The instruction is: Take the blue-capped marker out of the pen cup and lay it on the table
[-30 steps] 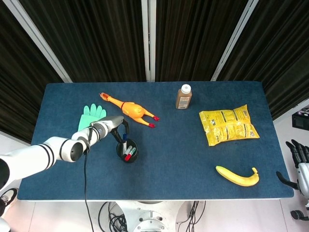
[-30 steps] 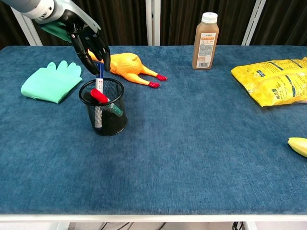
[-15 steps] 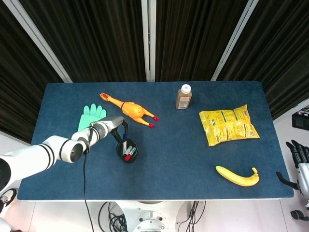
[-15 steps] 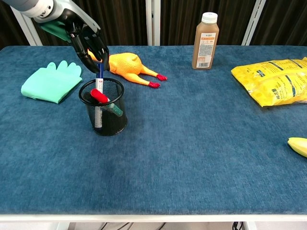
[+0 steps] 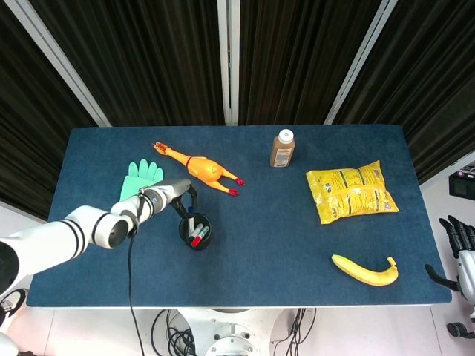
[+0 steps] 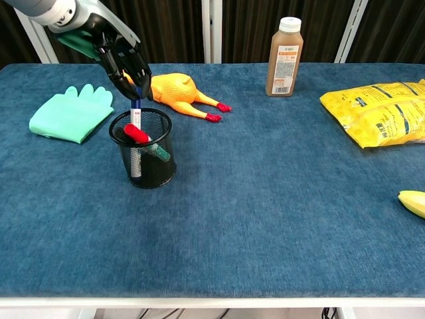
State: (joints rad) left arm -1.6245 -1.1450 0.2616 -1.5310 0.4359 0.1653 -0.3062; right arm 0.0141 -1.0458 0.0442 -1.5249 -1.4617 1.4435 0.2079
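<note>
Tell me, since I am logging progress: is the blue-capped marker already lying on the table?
No: in the chest view the blue-capped marker stands in the pen cup, with the left hand at its cap.

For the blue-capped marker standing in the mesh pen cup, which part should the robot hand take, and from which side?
The capped top end, from above. The blue-capped marker stands nearly upright in the pen cup, with only its top clear of the rim; the mesh wall encloses the rest. The red-capped marker leans beside it, so a narrow pinch suits best. The left robot hand is already on that cap.
</note>
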